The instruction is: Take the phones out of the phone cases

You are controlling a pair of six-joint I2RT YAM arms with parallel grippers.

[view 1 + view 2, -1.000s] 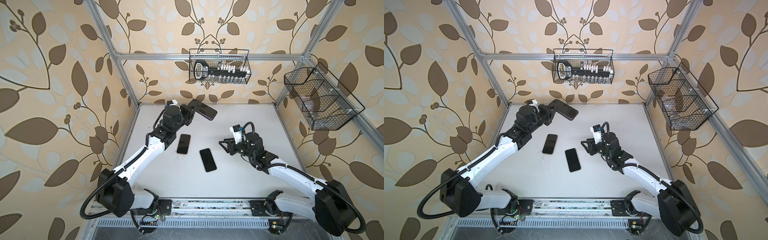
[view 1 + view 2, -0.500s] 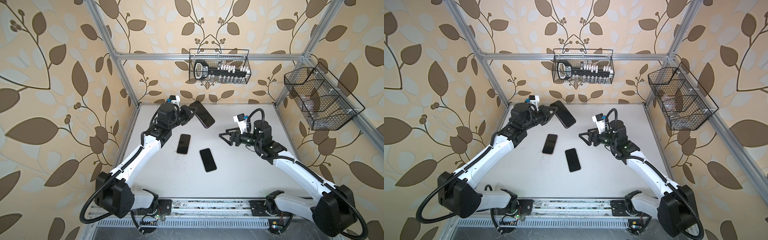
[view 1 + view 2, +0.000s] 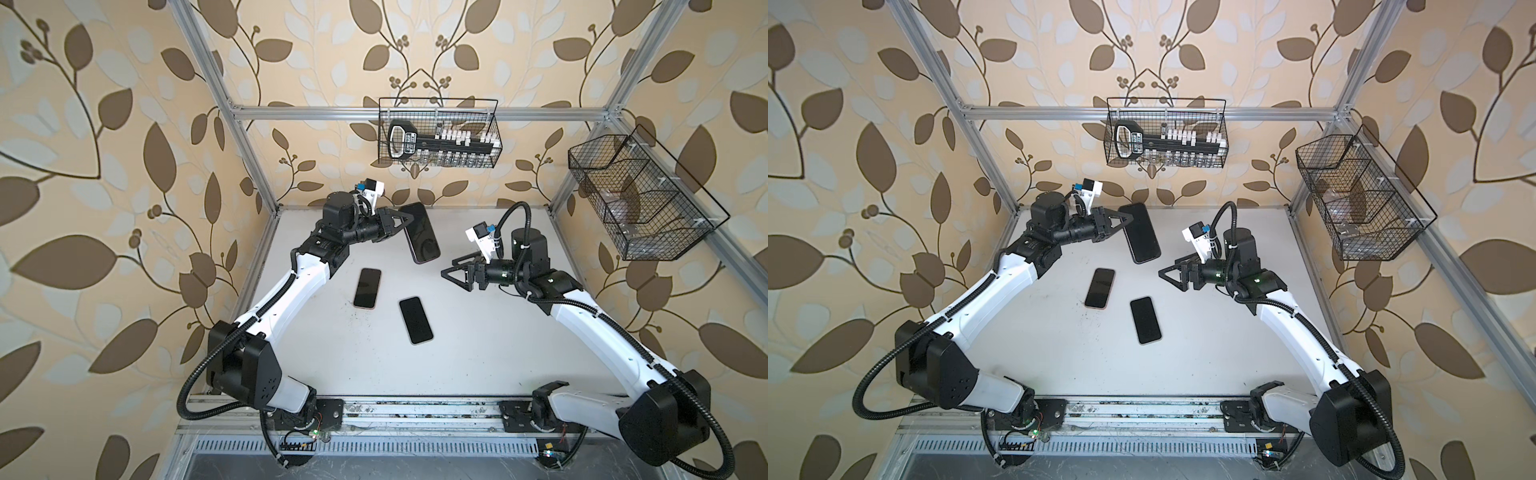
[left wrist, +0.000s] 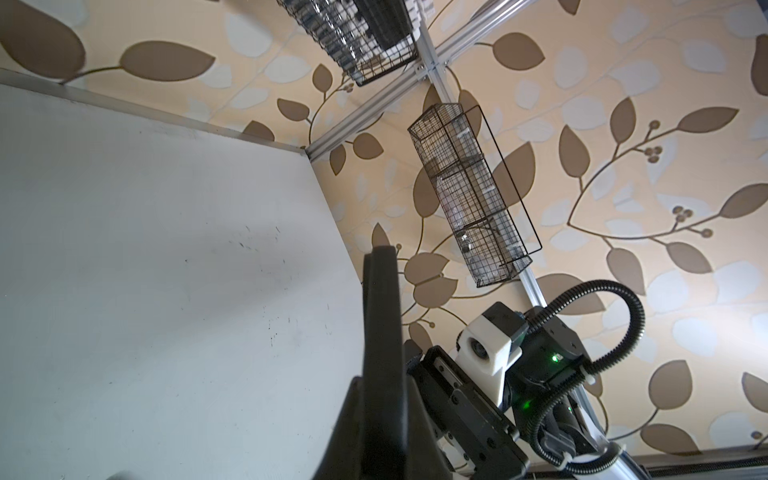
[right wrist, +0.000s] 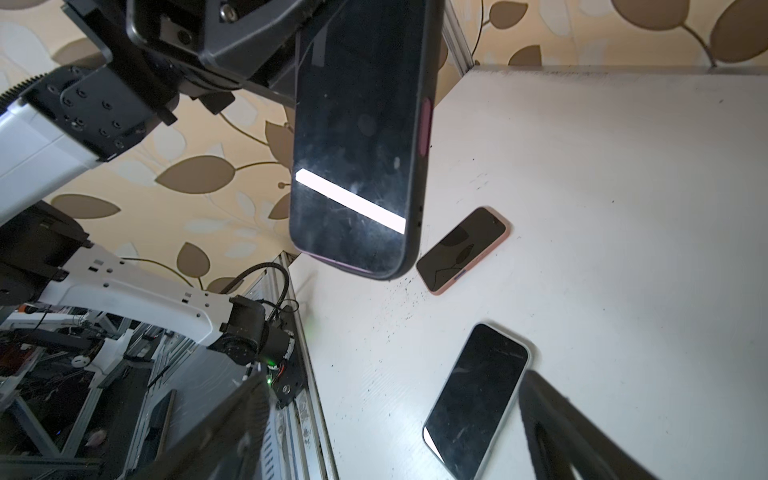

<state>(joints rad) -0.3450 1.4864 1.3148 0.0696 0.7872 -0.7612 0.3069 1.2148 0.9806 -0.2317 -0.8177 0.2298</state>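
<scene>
Your left tool [image 3: 405, 219] is pinched tight on one short end of the flat, glossy black-cased phone [image 3: 424, 235]. It holds the phone up off the white counter [image 3: 478, 353], free end slanting toward your right tool [image 3: 448, 267], which stands spread wide and empty just short of that end. The phone sits fully in its matte black case [image 5: 428, 83], so the step in hand looks to be the second grip. Bring the right tool straight ahead until the free end lies between its jaws. Aim to catch the case's lip alone; gripping case and glass at once would likely just clamp them together. Close gently, then peel that corner away from the left tool's hold, since a hard tug could pull the phone out of that narrow pinch. Beneath both tools lie a pink-cased phone [image 3: 368, 287] and a pale-cased phone [image 3: 416, 320]; work high enough not to brush them.
</scene>
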